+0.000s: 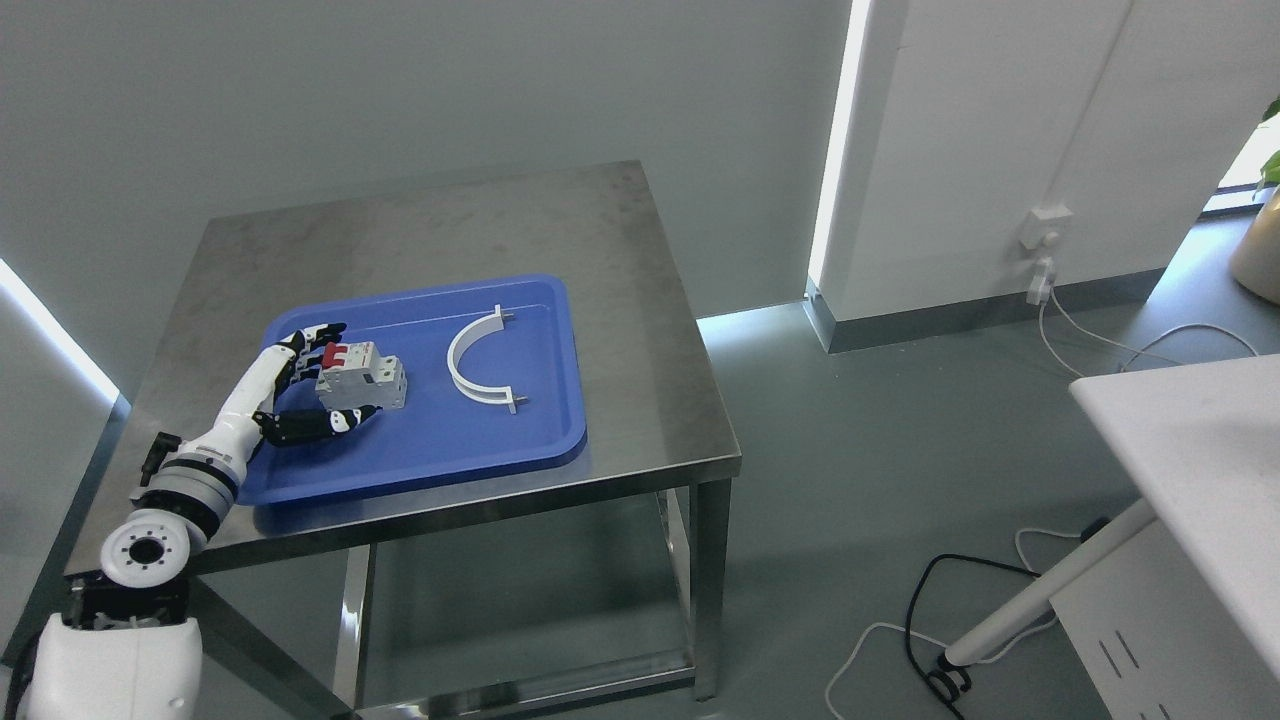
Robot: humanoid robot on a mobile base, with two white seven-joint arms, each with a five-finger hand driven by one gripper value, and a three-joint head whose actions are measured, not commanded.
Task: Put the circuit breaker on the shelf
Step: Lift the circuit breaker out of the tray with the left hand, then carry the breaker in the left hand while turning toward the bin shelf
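Note:
A grey circuit breaker [362,380] with red switches lies on the left part of a blue tray [480,450], which rests on a steel table [440,225]. My left hand [338,375] reaches in from the lower left and wraps around the breaker. Its fingers [310,345] press the far left side and its thumb [335,422] lies along the near side. The breaker still rests on the tray. The table's lower frame [520,600] shows beneath the top. My right hand is out of view.
A white curved bracket [470,362] lies on the tray right of the breaker. A white table [1190,450] stands at the right, with cables [930,610] on the floor beneath it. A wall socket with a plug [1040,250] is at the back right.

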